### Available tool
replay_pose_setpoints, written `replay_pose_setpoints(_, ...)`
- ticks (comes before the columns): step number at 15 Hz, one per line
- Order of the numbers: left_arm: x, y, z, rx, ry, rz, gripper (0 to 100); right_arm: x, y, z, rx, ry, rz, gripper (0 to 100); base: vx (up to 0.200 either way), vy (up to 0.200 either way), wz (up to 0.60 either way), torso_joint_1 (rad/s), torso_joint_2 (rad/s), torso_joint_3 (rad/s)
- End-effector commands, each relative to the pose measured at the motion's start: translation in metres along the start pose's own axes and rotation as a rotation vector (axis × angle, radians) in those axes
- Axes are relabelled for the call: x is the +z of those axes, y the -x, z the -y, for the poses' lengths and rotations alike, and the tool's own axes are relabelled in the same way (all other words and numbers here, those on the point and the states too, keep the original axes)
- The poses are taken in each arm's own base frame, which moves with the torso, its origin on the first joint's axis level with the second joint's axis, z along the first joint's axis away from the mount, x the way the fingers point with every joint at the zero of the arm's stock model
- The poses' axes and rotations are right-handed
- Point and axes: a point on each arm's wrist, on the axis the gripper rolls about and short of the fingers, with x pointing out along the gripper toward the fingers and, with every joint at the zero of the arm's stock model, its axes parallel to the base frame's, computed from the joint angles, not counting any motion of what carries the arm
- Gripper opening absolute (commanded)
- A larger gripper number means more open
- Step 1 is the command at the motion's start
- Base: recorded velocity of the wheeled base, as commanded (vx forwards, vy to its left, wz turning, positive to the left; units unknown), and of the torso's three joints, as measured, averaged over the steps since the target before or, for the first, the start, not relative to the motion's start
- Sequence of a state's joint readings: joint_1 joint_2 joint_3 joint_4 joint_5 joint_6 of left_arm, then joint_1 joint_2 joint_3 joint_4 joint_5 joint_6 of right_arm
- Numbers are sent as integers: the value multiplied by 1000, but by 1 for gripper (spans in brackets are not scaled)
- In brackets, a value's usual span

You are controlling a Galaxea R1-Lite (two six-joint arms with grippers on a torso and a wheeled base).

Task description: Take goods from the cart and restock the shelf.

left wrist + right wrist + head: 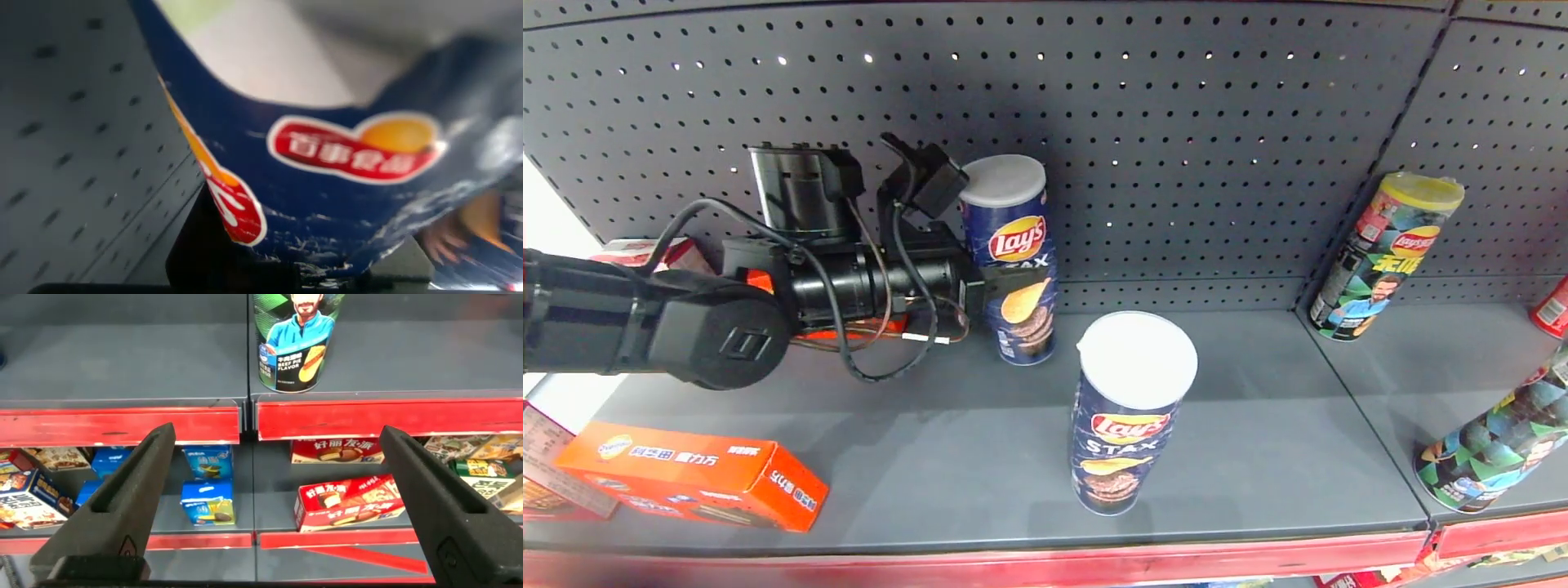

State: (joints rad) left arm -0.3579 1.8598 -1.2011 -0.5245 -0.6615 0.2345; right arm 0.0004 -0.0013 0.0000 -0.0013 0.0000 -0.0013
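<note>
A blue chip can with a white lid (1015, 245) is held upright over the back of the grey shelf (1258, 457), close to the pegboard. My left gripper (1015, 296) comes in from the left and is shut on its middle. Seen from the left wrist, the can's blue wall (343, 196) is very close, with pegboard beside it. A second blue chip can (1127, 416) stands free nearer the front edge. My right gripper (286, 531) hangs open and empty in front of the red shelf edge (122, 425), below a green can (296, 339).
An orange box (694, 482) lies at the front left. Two green patterned cans (1388, 253) (1494, 445) and a red can (1553, 306) sit on the adjoining right shelf. Lower shelves hold snack boxes (347, 502). Bare shelf lies between the blue cans and the right divider.
</note>
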Motion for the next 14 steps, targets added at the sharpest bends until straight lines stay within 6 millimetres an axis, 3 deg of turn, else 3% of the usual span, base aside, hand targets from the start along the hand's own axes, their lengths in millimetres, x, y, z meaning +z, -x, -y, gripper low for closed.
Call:
replay_pose_setpoints(1,-17,-22,-7,-64,20,-14,0,0,0,0,1,0,-1,100,0,0,0,0,0,0)
replay_pose_setpoints(6,-7,-56,-35,-132,2,5,0,0,0,0,0,0,-1,100,0,0,0,0,0,0)
replay_pose_setpoints(14,-23,-64,-36,-172,-54,-37,0,0,0,0,0,0,-1,100,0,0,0,0,0,0)
